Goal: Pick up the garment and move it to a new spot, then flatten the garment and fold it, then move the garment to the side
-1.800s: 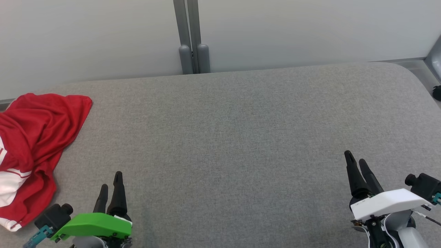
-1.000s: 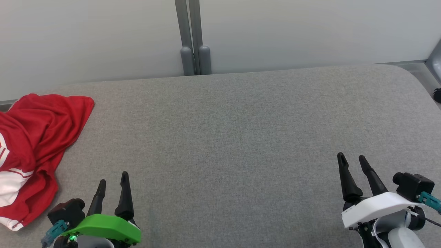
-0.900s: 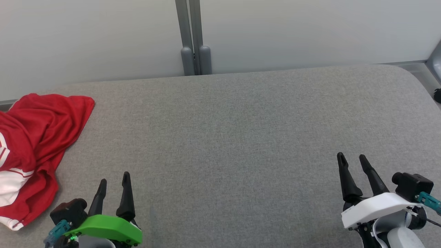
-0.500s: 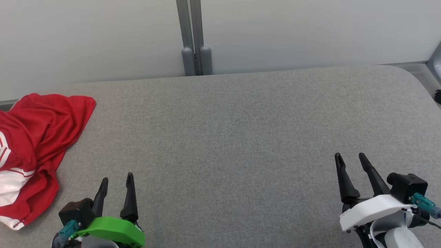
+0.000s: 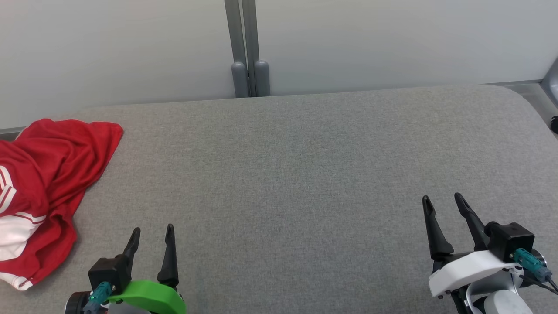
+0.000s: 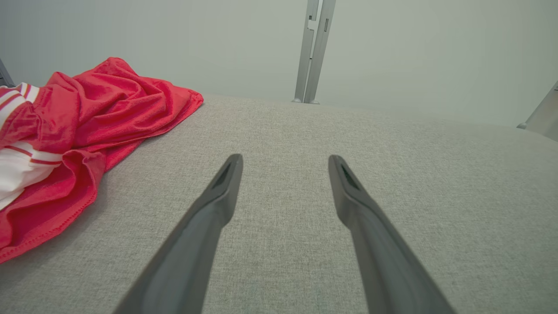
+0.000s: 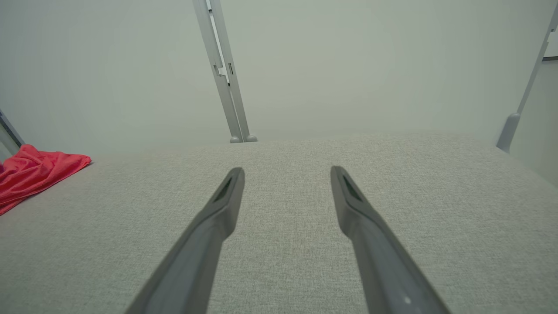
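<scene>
We find the red-and-white garment [image 5: 48, 174] lying crumpled on the grey counter [image 5: 296, 174], at the counter's far left corner. The left gripper [image 5: 153, 227] hovers over the counter's near left edge, released, with its jaws spread and empty, near the garment but apart from it. The right gripper [image 5: 441, 196] hovers over the counter's near right edge, likewise released and empty.
</scene>
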Robot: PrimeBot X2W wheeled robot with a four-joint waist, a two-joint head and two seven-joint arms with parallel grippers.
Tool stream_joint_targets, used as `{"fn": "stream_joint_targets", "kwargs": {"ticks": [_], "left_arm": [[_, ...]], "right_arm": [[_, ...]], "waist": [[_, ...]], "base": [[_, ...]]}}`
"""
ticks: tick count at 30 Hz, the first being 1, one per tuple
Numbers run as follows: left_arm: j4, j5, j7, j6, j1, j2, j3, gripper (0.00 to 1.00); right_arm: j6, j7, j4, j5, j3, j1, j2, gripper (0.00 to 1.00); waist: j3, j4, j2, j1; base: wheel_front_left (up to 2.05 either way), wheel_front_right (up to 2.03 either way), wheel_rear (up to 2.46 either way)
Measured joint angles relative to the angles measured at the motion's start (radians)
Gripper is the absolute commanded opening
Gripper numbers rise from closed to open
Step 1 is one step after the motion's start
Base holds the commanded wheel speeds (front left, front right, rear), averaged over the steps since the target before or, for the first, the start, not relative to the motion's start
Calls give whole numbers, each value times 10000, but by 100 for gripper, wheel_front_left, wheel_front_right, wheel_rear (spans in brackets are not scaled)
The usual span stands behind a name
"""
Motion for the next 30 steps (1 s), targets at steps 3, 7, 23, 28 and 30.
{"fn": "stream_joint_targets", "kwargs": {"ticks": [3, 7, 23, 28, 30], "left_arm": [[104, 98, -82, -52, 9, -15, 81, 100], [284, 104, -140, -267, 42, -69, 205, 100], [723, 802, -433, -686, 47, -209, 303, 100], [809, 1043, -529, -709, 46, -217, 265, 100], [857, 1095, -552, -738, 39, -213, 274, 100]], "right_arm": [[0, -61, 4, -167, -21, 11, 4, 100], [0, -150, 23, -259, -52, 90, 35, 100], [2, -439, 125, -792, -2, 243, -17, 100], [2, -525, 157, -1034, -171, 291, -27, 100], [2, -571, 161, -1145, -234, 305, -33, 100]], "waist": [[-12, 17, 0, 0], [-36, 29, 0, 0], [-85, 4, 0, 0], [-106, -22, 0, 0], [-117, -28, 0, 0]], "base": [[0, 0, 0], [0, 0, 0], [0, 0, 0], [0, 0, 0], [0, 0, 0]]}}
